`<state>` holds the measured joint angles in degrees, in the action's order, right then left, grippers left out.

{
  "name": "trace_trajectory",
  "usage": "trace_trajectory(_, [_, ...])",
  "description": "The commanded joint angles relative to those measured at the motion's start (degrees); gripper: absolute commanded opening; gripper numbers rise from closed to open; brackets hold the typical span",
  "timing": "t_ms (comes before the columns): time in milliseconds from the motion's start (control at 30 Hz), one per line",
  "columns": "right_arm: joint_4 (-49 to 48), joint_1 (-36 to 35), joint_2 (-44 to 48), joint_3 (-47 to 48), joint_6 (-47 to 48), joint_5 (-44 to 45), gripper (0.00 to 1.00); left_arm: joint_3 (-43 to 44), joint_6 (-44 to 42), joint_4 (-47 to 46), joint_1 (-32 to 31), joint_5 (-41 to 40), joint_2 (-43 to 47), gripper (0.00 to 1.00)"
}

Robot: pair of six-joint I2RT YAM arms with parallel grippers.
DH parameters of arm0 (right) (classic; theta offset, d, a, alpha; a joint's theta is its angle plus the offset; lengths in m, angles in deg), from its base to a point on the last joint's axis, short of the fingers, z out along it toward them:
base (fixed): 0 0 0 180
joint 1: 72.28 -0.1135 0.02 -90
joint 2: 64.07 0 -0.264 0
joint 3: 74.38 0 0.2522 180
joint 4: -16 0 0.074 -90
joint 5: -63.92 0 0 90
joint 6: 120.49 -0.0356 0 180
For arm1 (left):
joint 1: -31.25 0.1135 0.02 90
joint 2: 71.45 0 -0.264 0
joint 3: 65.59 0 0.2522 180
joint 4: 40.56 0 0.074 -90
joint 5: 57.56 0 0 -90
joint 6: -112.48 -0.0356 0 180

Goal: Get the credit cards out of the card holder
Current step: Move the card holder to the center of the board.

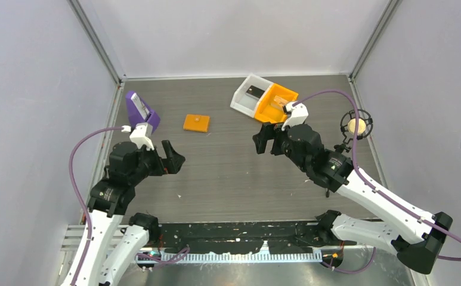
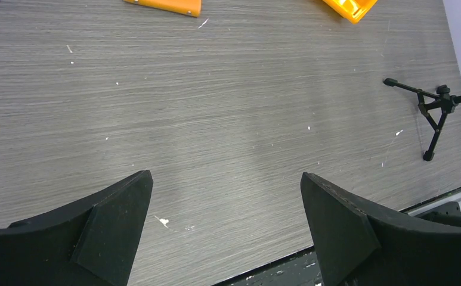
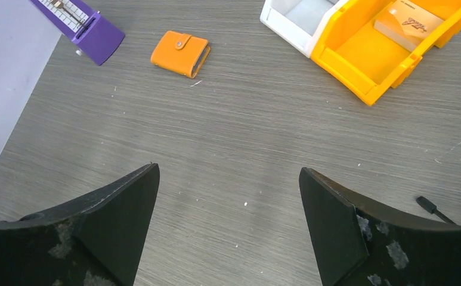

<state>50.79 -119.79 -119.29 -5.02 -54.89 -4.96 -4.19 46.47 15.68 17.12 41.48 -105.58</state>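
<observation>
Left end effector hovers over bare bench on the near left, its two black fingers spread wide with nothing between them. Right end effector hangs over the bench right of centre, equally wide open and holding nothing.

Beyond both of them, toward the far side and a little left of centre, the card holder lies flat on the bench, folded shut with its stud facing up, well apart from either end effector. To its left a purple device leans near the far left corner. To its right a white bin and an orange bin stand touching side by side, and a small box rests inside the orange one. At the right edge of the bench stands a small black tripod stand.
</observation>
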Motion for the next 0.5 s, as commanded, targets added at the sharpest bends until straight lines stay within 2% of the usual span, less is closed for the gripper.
trace_trajectory(0, [0.4,0.0,0.4,1.3,-1.7,0.9,0.95,0.2,-0.6,-2.8,0.2,-0.7,0.0,1.0])
trace_trajectory(200, [-0.1,0.0,0.6,1.6,-1.6,-0.9,0.95,4.1,1.5,-0.5,0.2,-4.7,-5.1,1.0])
trace_trajectory(467, [-0.8,0.0,1.9,2.5,0.2,-2.1,0.95,14.6,3.2,1.3,0.2,-10.7,-21.0,0.97])
